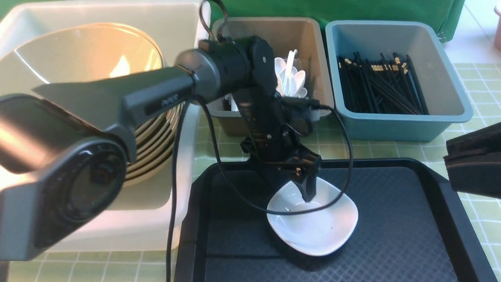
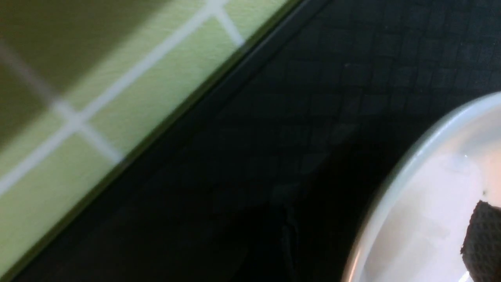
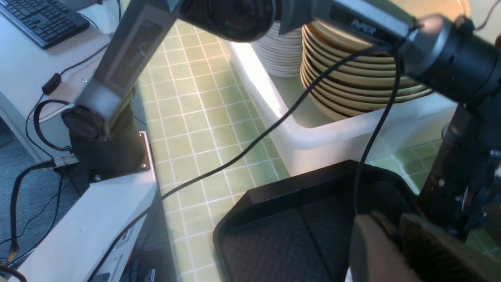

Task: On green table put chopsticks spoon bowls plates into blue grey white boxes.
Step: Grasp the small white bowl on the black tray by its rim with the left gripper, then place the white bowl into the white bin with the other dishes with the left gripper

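A small white plate (image 1: 317,227) lies on the black tray (image 1: 391,243). My left gripper (image 1: 299,188) is open at the plate's far rim, with one fingertip (image 1: 309,194) down inside the dish; the other finger is hidden. The left wrist view shows that finger pad (image 2: 483,243) over the plate (image 2: 422,219), apart from its rim. My right gripper (image 1: 450,158) hangs at the right edge, shut and empty; its fingers (image 3: 368,250) lie together. Tan bowls (image 1: 90,58) are stacked in the white box (image 1: 117,231), white spoons (image 1: 291,78) in the grey box (image 1: 309,39), black chopsticks (image 1: 379,86) in the blue box (image 1: 450,78).
The green table (image 1: 477,82) carries the three boxes at the back and the tray in front. A black cable (image 1: 344,156) loops from the left arm down over the plate. A stack of white plates (image 3: 276,55) stands beside the bowls (image 3: 352,78). A keyboard (image 3: 43,19) sits off the table.
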Robot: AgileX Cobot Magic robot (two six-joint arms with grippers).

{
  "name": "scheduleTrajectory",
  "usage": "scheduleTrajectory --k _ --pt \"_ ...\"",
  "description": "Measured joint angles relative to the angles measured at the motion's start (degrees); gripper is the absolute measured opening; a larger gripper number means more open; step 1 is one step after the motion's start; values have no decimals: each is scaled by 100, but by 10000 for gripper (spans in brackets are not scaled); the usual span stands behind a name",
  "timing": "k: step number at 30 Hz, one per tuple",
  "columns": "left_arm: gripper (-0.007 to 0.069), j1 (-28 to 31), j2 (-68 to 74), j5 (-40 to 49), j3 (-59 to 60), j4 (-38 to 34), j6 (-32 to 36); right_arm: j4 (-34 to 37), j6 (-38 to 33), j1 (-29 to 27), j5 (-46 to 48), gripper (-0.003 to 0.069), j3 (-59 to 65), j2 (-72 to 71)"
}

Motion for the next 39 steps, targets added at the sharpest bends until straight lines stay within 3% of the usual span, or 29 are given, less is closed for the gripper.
scheduleTrajectory --k 1,6,7,9,21,28,35,39 --pt "529 -6 17 0 0 -41 16 0 0 0 0 99 0 0" --pt "208 -6 95 29 0 -226 73 0 0 0 0 99 0 0" --pt "115 -6 95 29 0 -226 73 0 0 0 0 99 0 0" --pt "36 -6 95 29 0 -235 60 0 0 0 0 101 0 0" --pt "15 124 -762 -15 5 -335 -142 0 4 0 0 110 0 0" --pt "15 926 -2185 53 5 -424 -299 0 7 0 -7 114 0 -116" --pt "15 2839 -3763 132 243 -451 -590 261 11 0 -15 122 0 -195" --pt "15 5008 -5031 143 1291 -449 -894 370 11 0 -21 128 0 -195"
